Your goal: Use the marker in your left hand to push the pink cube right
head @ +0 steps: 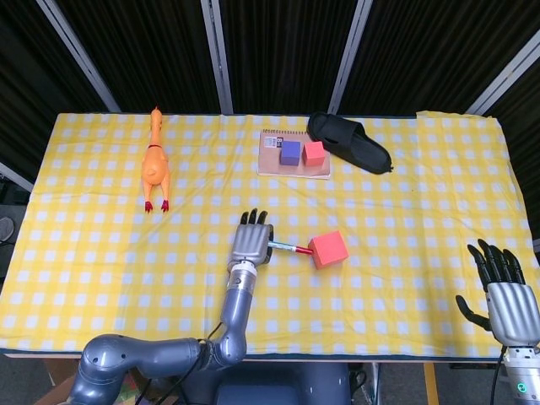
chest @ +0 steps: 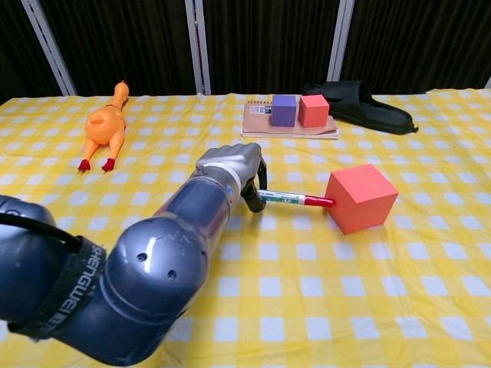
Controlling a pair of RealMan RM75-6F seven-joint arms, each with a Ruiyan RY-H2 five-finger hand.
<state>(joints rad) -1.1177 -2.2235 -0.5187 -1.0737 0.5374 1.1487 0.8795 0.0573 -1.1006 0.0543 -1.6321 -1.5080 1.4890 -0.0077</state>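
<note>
The pink cube [head: 328,249] [chest: 361,198] sits on the yellow checked cloth, right of the table's middle. My left hand [head: 252,240] [chest: 234,168] grips a marker [head: 288,248] [chest: 294,199] that points right, its red cap touching the cube's left face. My right hand [head: 504,289] hovers at the near right corner of the table, fingers spread, holding nothing. It shows only in the head view.
A notebook [head: 272,160] at the back carries a purple cube [head: 290,153] and a small red cube [head: 314,153]. A black slipper [head: 348,142] lies right of it. An orange rubber chicken [head: 155,163] lies at the back left.
</note>
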